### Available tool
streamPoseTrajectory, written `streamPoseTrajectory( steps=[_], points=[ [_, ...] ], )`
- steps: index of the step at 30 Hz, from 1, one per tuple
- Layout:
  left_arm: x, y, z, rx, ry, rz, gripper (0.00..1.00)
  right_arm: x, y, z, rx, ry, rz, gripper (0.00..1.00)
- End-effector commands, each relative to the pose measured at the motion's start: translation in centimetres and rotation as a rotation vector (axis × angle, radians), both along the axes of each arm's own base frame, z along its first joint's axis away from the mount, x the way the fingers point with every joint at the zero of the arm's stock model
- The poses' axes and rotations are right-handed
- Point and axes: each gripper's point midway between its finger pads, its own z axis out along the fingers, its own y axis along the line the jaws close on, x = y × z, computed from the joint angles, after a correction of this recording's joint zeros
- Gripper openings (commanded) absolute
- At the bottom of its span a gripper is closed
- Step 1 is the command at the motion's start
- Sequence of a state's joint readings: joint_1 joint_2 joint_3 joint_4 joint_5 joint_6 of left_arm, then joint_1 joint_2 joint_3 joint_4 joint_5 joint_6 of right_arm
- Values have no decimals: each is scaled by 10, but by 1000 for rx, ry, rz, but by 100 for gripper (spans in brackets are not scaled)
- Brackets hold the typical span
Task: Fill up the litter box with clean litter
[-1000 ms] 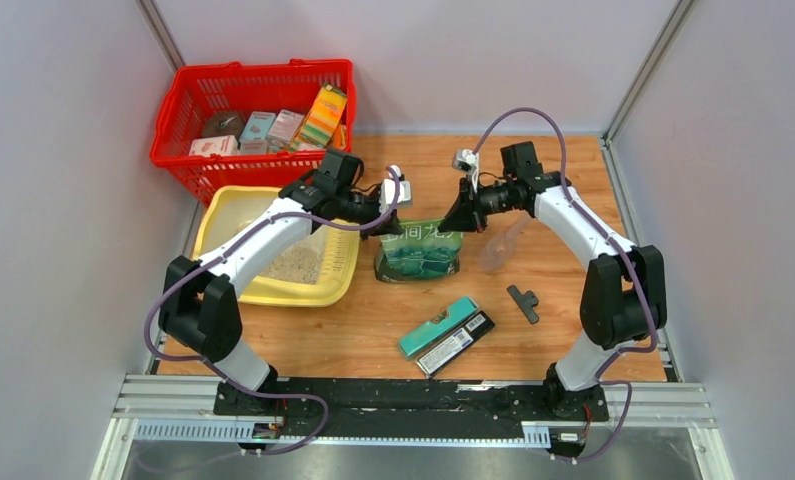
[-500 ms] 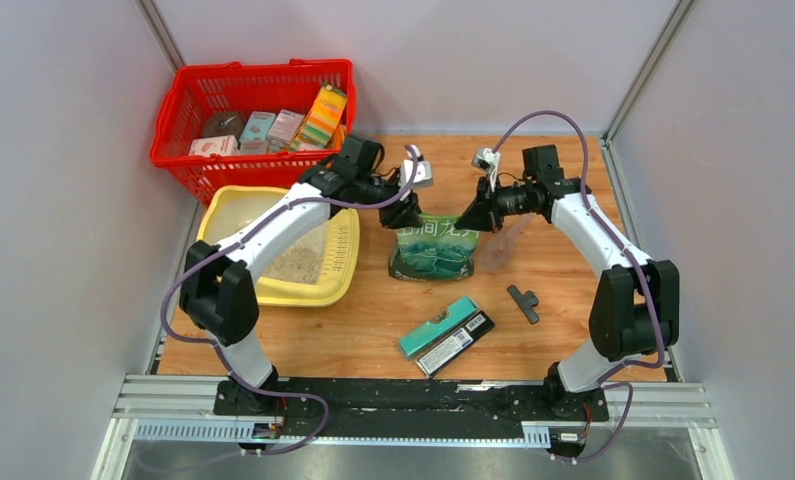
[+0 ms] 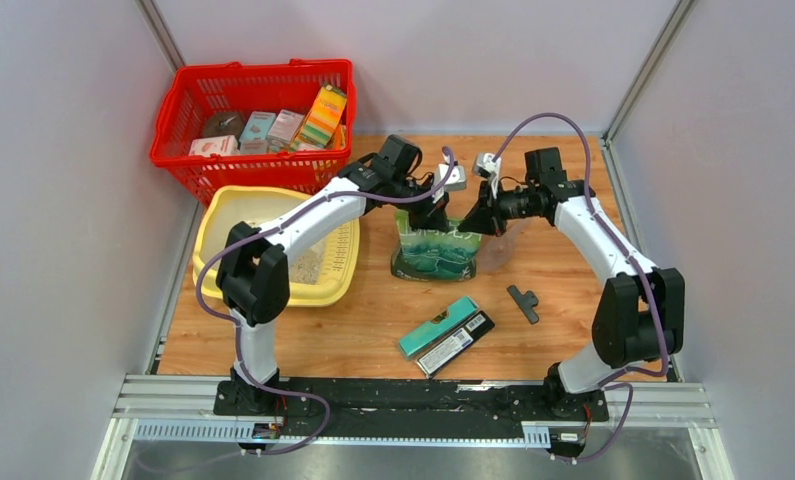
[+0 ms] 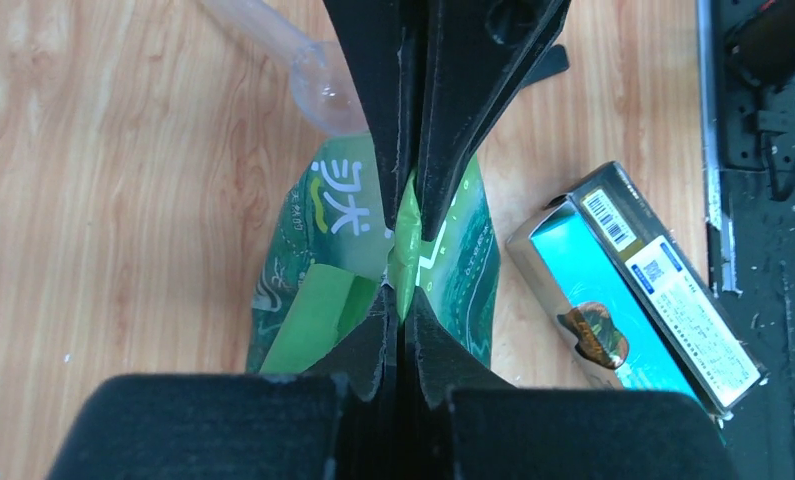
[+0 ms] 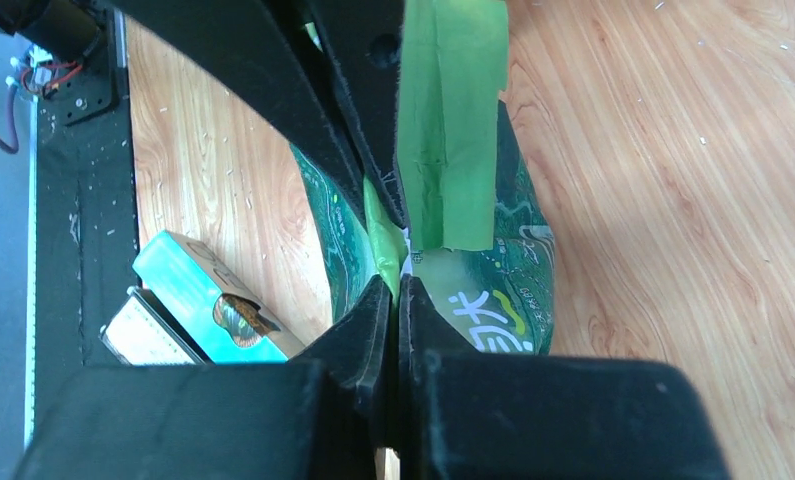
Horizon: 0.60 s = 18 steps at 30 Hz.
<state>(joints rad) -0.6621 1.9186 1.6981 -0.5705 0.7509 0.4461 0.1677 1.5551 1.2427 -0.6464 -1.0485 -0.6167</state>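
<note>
Table (image 3: 373,320) middle: I've got my left jaws and right jaws both pinching the green bag (image 3: 433,252) top edge.

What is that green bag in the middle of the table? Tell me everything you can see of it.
The green bag is a soft pouch of glossy, plastic-looking film, dark green with white characters and lighter green along its top. It stands upright on the wooden table, its base bulging. The left hand and right hand are both shut on its top edge, pinching it from opposite sides. A clear scoop lies just right of it, and a teal box lies in front.
</note>
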Motion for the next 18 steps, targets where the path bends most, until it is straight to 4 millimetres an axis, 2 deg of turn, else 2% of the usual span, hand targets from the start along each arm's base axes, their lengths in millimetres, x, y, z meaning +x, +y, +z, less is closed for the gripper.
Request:
streamPoseTrajectory(
  steps=[1,3,9,10,11,14,18],
  points=[
    [13,17,21,-48,0,86,0,-19,-25,41,6,-129,39,0],
    [7,24,16,-33,13,85,0,-21,-38,39,-25,-161,41,1],
    [0,25,10,-27,63,91,0,-36,-78,31,-82,-109,-48,15],
    [1,25,9,-29,64,95,0,-39,-85,32,-86,-104,-70,22],
    [2,24,10,-31,65,99,0,-43,-89,34,-96,-117,-81,23],
    [4,22,14,-40,58,106,0,-52,-106,20,-164,-114,-114,30],
    [6,20,17,-56,59,113,0,-70,-134,-36,-363,-32,-145,43]
  ],
)
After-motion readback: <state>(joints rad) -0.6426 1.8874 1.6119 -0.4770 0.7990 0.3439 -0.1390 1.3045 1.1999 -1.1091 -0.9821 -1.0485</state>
